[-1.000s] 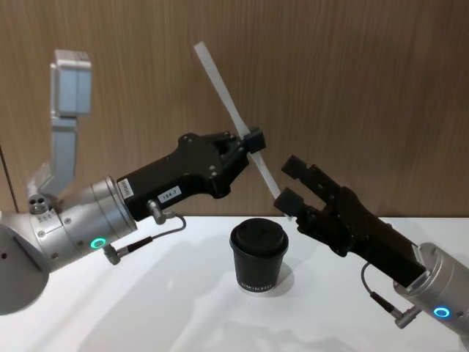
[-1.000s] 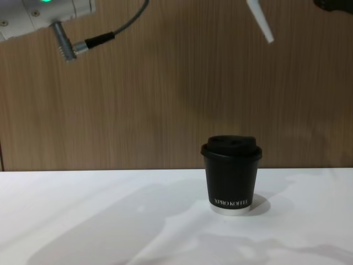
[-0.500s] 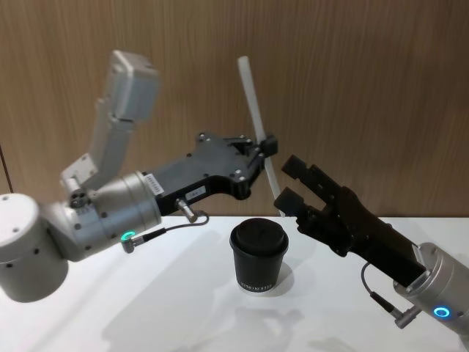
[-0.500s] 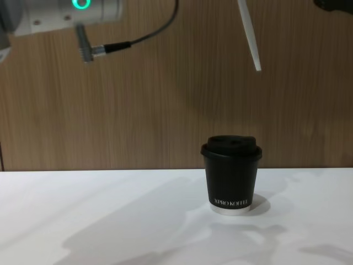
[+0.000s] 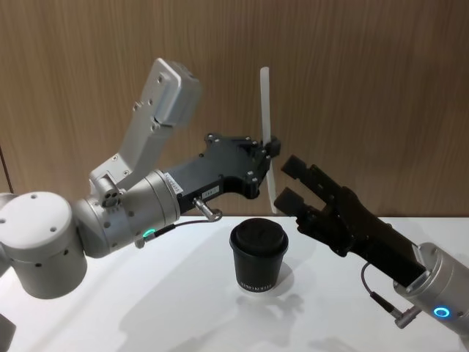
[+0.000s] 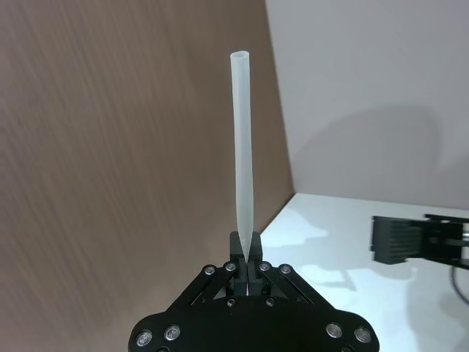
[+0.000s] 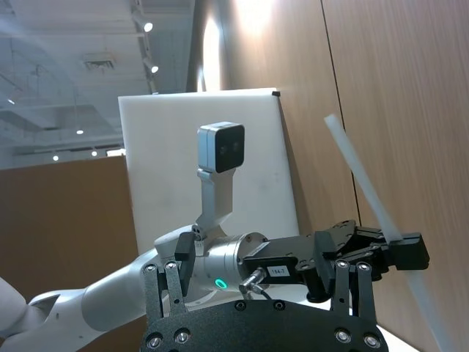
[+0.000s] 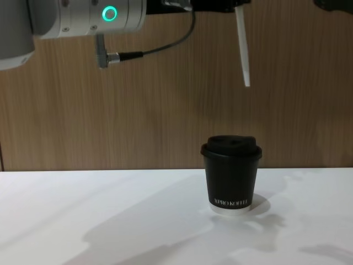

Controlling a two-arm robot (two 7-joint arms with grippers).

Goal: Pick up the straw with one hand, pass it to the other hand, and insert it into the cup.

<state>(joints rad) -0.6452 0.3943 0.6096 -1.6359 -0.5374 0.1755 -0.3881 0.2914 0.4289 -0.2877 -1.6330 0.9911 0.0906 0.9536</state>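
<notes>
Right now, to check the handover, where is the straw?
In the head view the straw stands nearly upright, pinched in the left gripper, above the black coffee cup and just left of the open right gripper.

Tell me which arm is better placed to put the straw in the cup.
Left. The left claw grips the straw, nearly upright, its lower end hanging above the cup. The right claw is open and empty beside it.

The chest view's top edge cuts off the straw (image 8: 242, 49) above its lower stretch. In the head view the cup (image 5: 258, 262) bears lettering too small to read
</notes>
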